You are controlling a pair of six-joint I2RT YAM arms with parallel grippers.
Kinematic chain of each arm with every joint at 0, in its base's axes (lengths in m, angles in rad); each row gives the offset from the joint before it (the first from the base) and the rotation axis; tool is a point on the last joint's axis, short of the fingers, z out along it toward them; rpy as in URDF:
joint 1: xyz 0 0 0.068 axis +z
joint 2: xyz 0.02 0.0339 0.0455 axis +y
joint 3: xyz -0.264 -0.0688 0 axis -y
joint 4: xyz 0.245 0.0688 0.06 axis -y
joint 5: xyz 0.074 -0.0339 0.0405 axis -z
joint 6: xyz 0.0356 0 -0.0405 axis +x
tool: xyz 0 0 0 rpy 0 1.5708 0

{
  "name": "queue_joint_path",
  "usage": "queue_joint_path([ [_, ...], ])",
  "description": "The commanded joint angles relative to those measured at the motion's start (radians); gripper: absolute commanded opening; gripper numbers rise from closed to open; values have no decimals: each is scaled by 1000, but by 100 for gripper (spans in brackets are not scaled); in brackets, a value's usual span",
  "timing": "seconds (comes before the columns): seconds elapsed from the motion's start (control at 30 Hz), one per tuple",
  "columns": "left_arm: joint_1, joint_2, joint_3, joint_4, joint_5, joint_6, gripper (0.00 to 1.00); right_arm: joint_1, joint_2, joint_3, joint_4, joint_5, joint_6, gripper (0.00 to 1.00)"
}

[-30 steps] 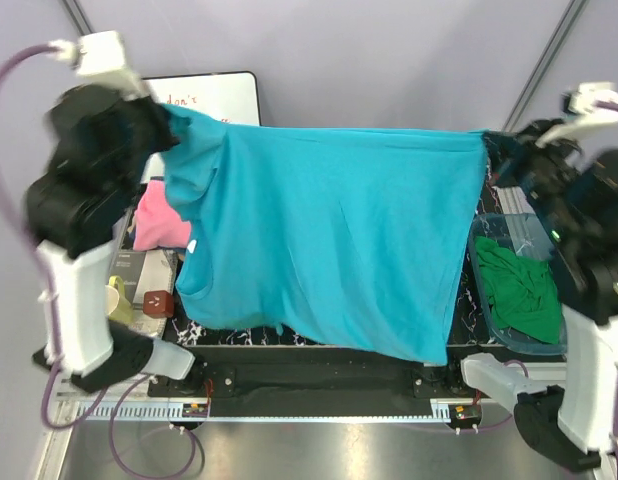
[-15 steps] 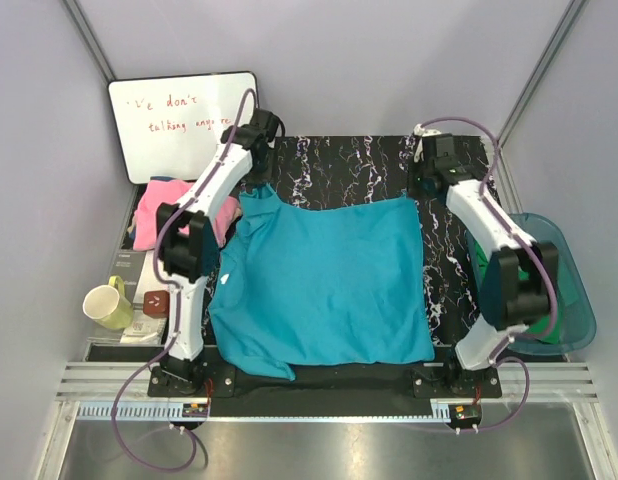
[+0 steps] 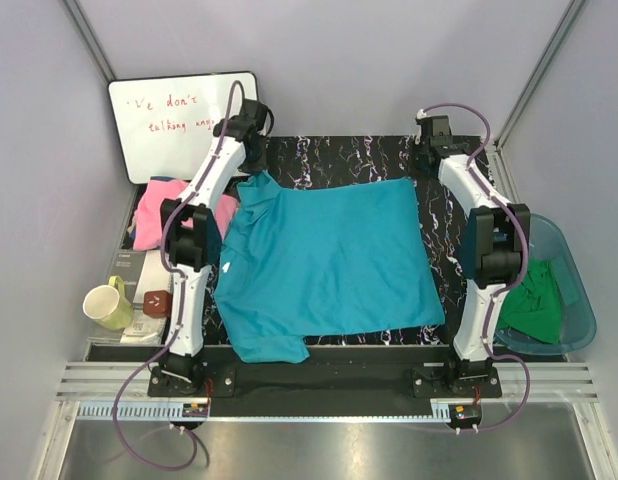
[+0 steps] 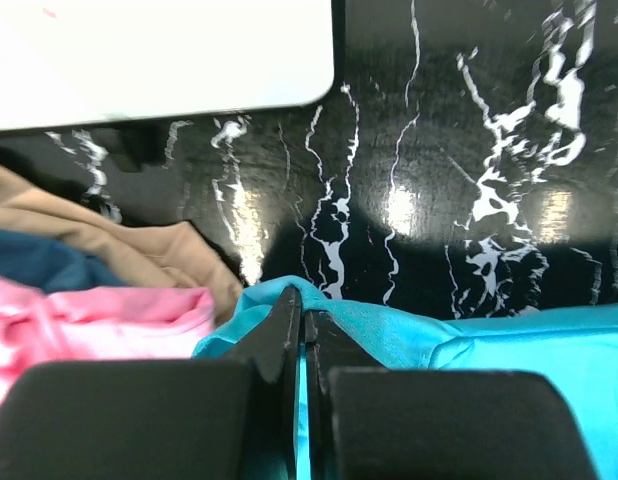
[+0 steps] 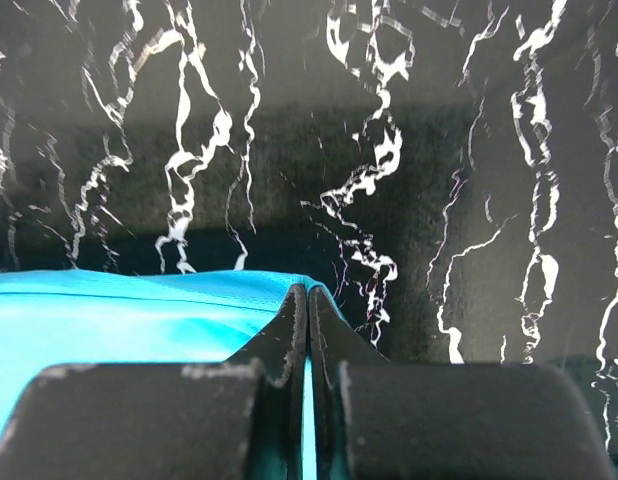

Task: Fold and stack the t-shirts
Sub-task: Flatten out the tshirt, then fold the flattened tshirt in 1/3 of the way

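Top external view: the teal t-shirt [image 3: 329, 260] is spread out, partly held above the desk [image 3: 349, 160], collar to my left, hem to my right; its far edge runs between my left gripper [image 3: 256, 172] and right gripper [image 3: 421, 167]; the cloth stretches toward my bases. Left wrist view: my gripper is pressed together on the far sleeve corner; the pink t-shirt [image 4: 99, 320] and tan t-shirt [image 4: 119, 245] lie just left. Right wrist view: my gripper is pinching the far hem corner; marbled desk shows beyond.

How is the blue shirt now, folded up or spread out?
Spread out. The teal-blue t-shirt lies open across the black mat, only its far-left corner bunched.
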Motion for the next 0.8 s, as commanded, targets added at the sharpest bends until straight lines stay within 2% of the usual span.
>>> queue_joint_path([
  [0.0, 1, -172, 21, 65, -17, 45, 0, -3, -111, 38, -1, 27, 10, 0],
  [0.1, 15, -209, -22, 67, 0, 46, 0, -6, -124, 52, -44, 39, -7, 0],
  [0.23, 10, -264, -170, 44, 55, 35, 0, -6, -131, 31, -139, -27, 24, 0],
  [0.43, 0, -392, -407, 10, 53, 17, 0, -5, -223, -170, -171, -106, 137, 0],
  [0.6, 0, -423, -479, -102, 20, 2, 0, -5, -223, -209, -257, -146, 175, 0],
  [0.77, -7, -467, -560, -144, 9, -23, 0, -6, -210, -218, -334, -134, 186, 0],
])
